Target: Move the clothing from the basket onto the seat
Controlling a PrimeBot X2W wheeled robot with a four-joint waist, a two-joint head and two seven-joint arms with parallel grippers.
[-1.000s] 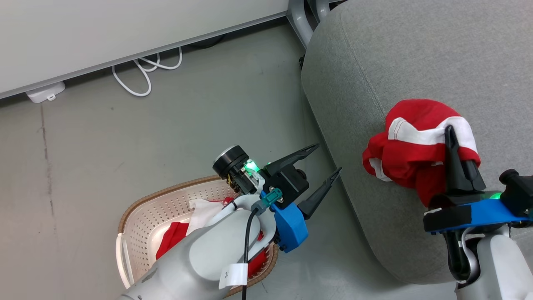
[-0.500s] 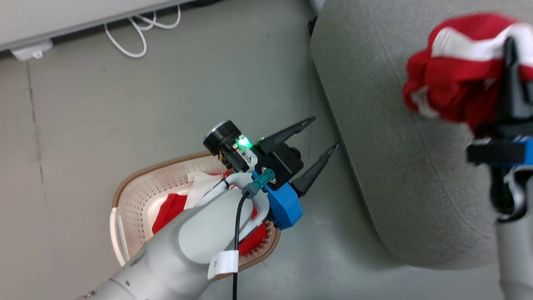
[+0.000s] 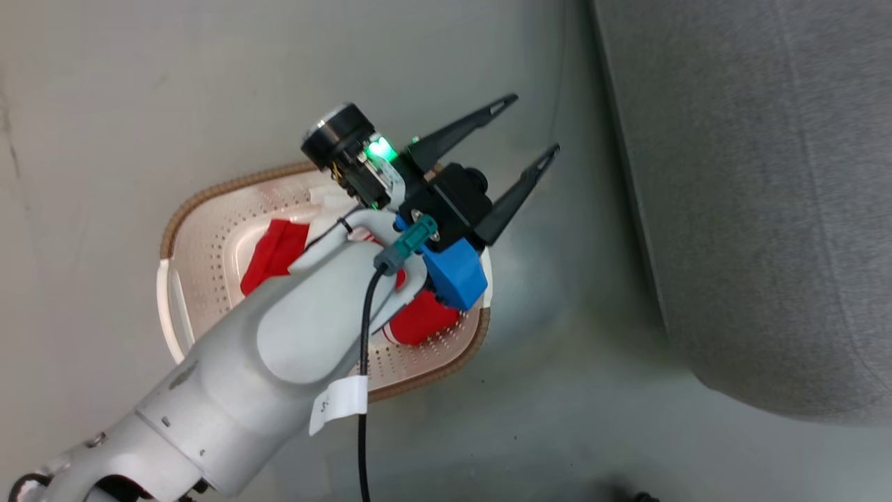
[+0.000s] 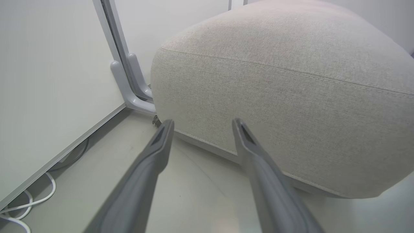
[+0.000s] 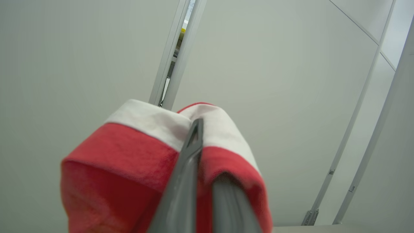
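- Right claw, clamped on a red-and-white garment: opening short of the seat would likely drop it.
- Left claw, spread empty near the seat, might bump it.

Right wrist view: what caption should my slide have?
The right pincer clamps red-and-white clothing before a pale wall.

I count one basket, one seat, one red heap in the basket, though how many garments it holds I cannot tell, and one red bundle in my right gripper. Grippers, two: my left gripper and that right one, each with two fingers. One white cord lies looped on the floor by the wall, and two grey frame legs stand beside the seat. Along my left arm run one black cable and one white tag.
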